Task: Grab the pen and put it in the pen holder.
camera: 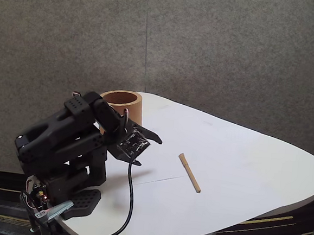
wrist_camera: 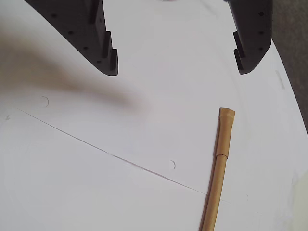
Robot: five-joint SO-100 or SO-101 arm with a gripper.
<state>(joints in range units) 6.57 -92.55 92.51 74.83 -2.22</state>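
Approaching the pen (wrist_camera: 219, 163) with the tool (wrist_camera: 177, 67) spread wide, empty; next, I judge, lower astride it; pen holder (camera: 123, 105) waits behind

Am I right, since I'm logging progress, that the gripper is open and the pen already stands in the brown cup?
Not quite. The gripper is open, but the pen lies flat on the white table, apart from the brown cup, as the fixed view shows.
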